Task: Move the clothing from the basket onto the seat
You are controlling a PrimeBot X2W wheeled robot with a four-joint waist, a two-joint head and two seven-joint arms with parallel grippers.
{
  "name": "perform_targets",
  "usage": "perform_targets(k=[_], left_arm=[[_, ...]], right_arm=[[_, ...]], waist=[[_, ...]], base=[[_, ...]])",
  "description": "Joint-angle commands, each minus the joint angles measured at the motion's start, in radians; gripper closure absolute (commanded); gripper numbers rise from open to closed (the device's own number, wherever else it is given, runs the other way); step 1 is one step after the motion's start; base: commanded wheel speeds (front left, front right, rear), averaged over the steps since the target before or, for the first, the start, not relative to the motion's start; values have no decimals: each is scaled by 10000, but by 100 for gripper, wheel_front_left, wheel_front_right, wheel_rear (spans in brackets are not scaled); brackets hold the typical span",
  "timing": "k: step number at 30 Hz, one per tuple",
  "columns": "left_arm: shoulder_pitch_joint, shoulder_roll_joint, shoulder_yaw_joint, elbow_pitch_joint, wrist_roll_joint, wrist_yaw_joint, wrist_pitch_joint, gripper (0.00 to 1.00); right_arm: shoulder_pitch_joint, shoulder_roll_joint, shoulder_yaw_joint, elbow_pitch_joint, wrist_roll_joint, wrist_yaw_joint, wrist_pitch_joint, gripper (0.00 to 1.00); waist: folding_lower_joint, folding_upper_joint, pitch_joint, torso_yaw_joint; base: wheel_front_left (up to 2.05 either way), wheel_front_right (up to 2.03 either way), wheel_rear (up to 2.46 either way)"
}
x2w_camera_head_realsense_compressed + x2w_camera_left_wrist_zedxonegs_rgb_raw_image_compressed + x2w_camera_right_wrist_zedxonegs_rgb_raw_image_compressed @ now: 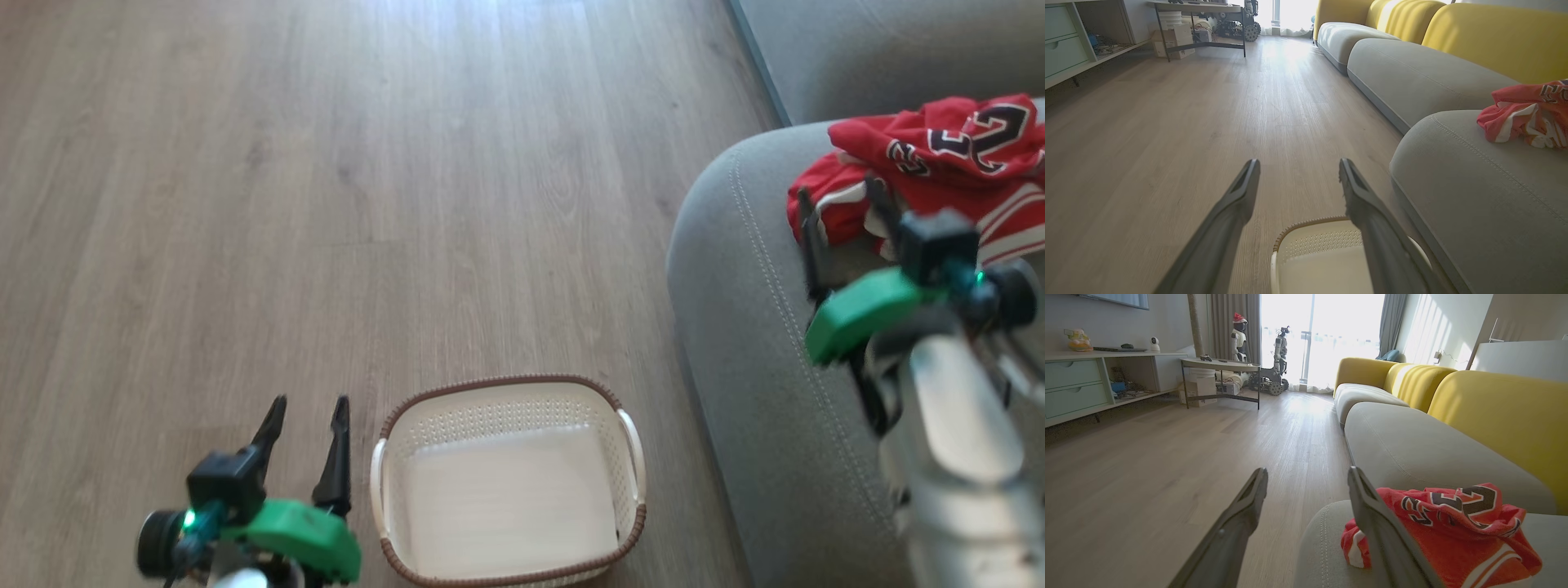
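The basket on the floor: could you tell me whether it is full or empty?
Empty: the basket shows a bare bottom; the clothing lies on the seat.

The left hand and the right hand point forward, fingers spread apart, gripping nothing.

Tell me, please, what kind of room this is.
Probably a living room: a long sofa with grey seats and yellow backs, a low sideboard with drawers along the wall, and a tall curtained window.
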Motion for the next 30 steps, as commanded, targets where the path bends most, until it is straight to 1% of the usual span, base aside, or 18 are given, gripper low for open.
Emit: perform_targets(k=[1,5,8,12,15,22,30], left_arm=[[-274,356,485,-338,95,51,-124,0],[523,475,1031,-908,396,279,-124,0],[1081,494,1450,-1295,628,378,-125,0],[1748,448,1890,-1681,897,461,-125,0],[2276,371,2314,-1893,1060,507,-125,0],[2855,224,2857,-2064,1235,310,-125,0],[3245,-11,3530,-2104,1344,-296,-125,0]], right_arm=[[-151,152,193,-440,92,-4,-93,0],[1231,525,73,-1659,318,-4,-93,0],[2231,661,30,-2471,512,-4,-23,0],[3367,689,414,-3475,1296,-4,113,0],[4183,692,674,-4330,1659,-4,270,0],[5037,694,731,-5170,2019,-4,508,0],[5468,694,861,-5363,2229,-4,590,0]], waist=[[0,0,-67,83],[0,0,-176,257],[0,0,-233,385],[0,0,-286,507],[0,0,-339,566],[0,0,-440,677],[0,0,-471,736]], base=[[0,0,0],[0,0,0],[0,0,0],[0,0,0],[0,0,0],[0,0,0],[0,0,0]])
